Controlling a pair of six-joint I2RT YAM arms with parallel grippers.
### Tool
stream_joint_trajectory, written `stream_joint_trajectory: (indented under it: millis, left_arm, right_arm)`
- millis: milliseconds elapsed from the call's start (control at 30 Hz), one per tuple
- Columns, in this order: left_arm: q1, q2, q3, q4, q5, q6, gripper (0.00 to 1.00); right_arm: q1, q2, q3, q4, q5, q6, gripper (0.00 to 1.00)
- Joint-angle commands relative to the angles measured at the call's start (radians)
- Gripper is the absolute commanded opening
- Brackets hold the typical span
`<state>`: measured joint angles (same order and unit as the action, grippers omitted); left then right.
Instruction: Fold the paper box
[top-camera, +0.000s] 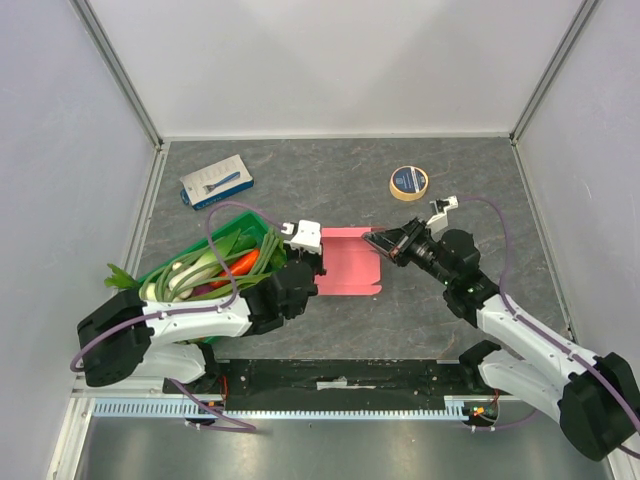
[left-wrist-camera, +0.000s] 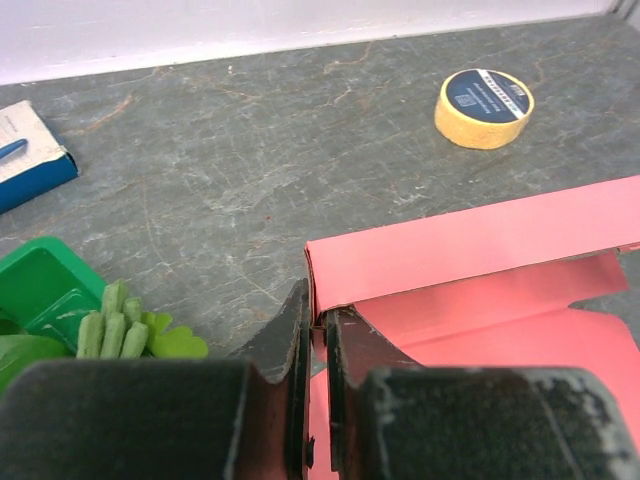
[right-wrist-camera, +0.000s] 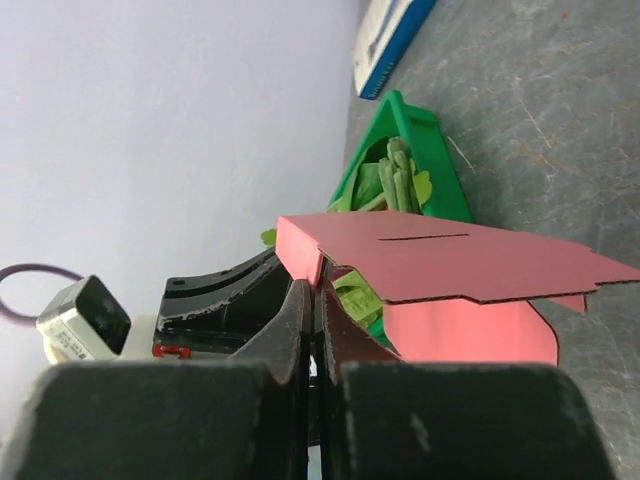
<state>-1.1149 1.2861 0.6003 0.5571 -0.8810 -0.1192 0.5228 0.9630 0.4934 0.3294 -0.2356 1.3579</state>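
My left gripper (left-wrist-camera: 315, 335) was clamped on the left edge of the paper box (left-wrist-camera: 470, 245), anchoring it; my right gripper (right-wrist-camera: 315, 300) pinched its far-right corner, probably to raise that panel.

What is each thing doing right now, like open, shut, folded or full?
paper box: partly folded, one panel raised, pinched at both ends
left gripper: jaws shut on the paper box
right gripper: jaws shut on the paper box
green crate: full of vegetables
tape roll: lying flat
blue-and-white package: lying flat
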Motion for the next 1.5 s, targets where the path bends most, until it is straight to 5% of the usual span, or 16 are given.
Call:
stream_joint_trajectory:
  millis: [0, 167, 200, 233, 333, 467, 833, 1033, 1100, 1133, 1267, 1467]
  left_arm:
    - [-0.025, -0.054, -0.002, 0.047, 0.024, -0.085, 0.02]
    - [-0.025, -0.067, 0.016, -0.011, 0.019, -0.164, 0.02]
    - [-0.025, -0.067, 0.026, -0.032, 0.013, -0.187, 0.02]
    - [-0.025, -0.068, 0.044, -0.069, -0.002, -0.198, 0.02]
    - [-0.025, -0.068, 0.091, -0.155, -0.019, -0.232, 0.02]
    - [-0.025, -0.091, 0.141, -0.264, -0.018, -0.298, 0.02]
    - [0.006, -0.231, 0.155, -0.367, 0.068, -0.433, 0.02]
    - [0.067, -0.307, 0.081, -0.301, 0.195, -0.552, 0.02]
    - [0.107, -0.321, 0.059, -0.293, 0.265, -0.623, 0.02]
    - [0.119, -0.336, 0.053, -0.281, 0.292, -0.638, 0.02]
    - [0.168, -0.367, 0.001, -0.224, 0.376, -0.749, 0.02]
    - [0.224, -0.361, -0.053, -0.07, 0.517, -0.827, 0.02]
  right_arm:
    - [-0.041, -0.043, -0.076, 0.311, -0.039, 0.021, 0.0]
    - [-0.055, -0.03, -0.011, 0.232, -0.112, -0.047, 0.0]
    - [-0.06, -0.03, 0.084, 0.024, -0.12, -0.177, 0.04]
    - [-0.06, -0.043, 0.12, -0.068, -0.114, -0.23, 0.42]
    - [-0.067, -0.094, 0.218, -0.321, -0.122, -0.435, 0.63]
    - [-0.107, -0.164, 0.284, -0.626, -0.127, -0.644, 0.66]
    - [-0.254, -0.27, 0.303, -0.642, -0.29, -0.634, 0.64]
    - [-0.381, -0.291, 0.211, -0.405, -0.506, -0.42, 0.63]
    - [-0.415, -0.27, 0.128, -0.154, -0.579, -0.193, 0.62]
    - [-0.44, -0.267, 0.084, 0.137, -0.617, -0.093, 0.62]
    - [-0.449, -0.181, -0.019, 0.478, -0.656, 0.157, 0.61]
    - [-0.428, -0.081, -0.018, 0.607, -0.676, 0.257, 0.61]
